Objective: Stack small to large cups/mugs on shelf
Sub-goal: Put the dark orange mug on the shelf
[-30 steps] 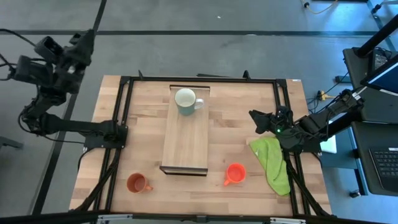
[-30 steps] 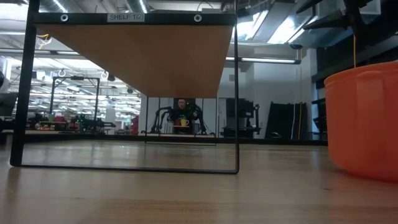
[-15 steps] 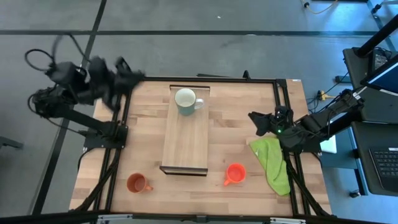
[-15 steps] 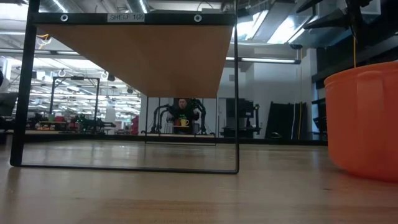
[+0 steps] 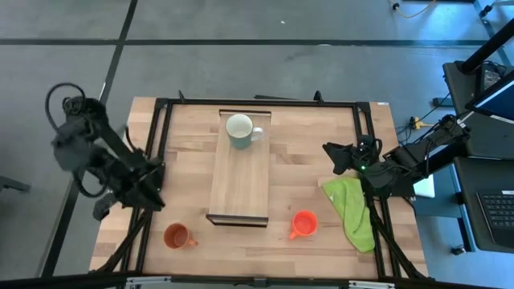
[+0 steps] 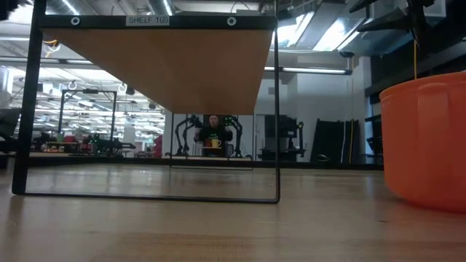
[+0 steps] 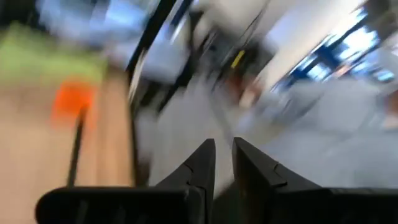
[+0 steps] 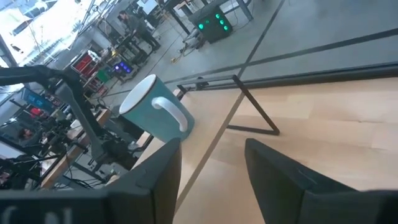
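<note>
A pale grey-green mug (image 5: 241,131) stands upright on the far end of the light-wood shelf (image 5: 239,181); it also shows in the right wrist view (image 8: 155,115). A brownish-orange mug (image 5: 177,236) stands on the table near the front left. A bright orange-red mug (image 5: 303,224) stands to the right of the shelf's near end and fills the right of the low view (image 6: 426,142). My left gripper (image 5: 144,191) is over the table's left edge; its fingers are together and hold nothing (image 7: 224,168). My right gripper (image 5: 333,156) is open and empty, right of the shelf.
A green cloth (image 5: 352,210) lies on the table at the right, beside the right arm. A black metal frame (image 5: 161,144) runs along the table's edges. The shelf's underside (image 6: 164,65) stands raised on thin black legs in the low view.
My left arm has swung fast from beyond the table's far left corner toward the near edge, and now sits folded over the table's left edge. The mugs, the shelf and my right arm have kept still.
</note>
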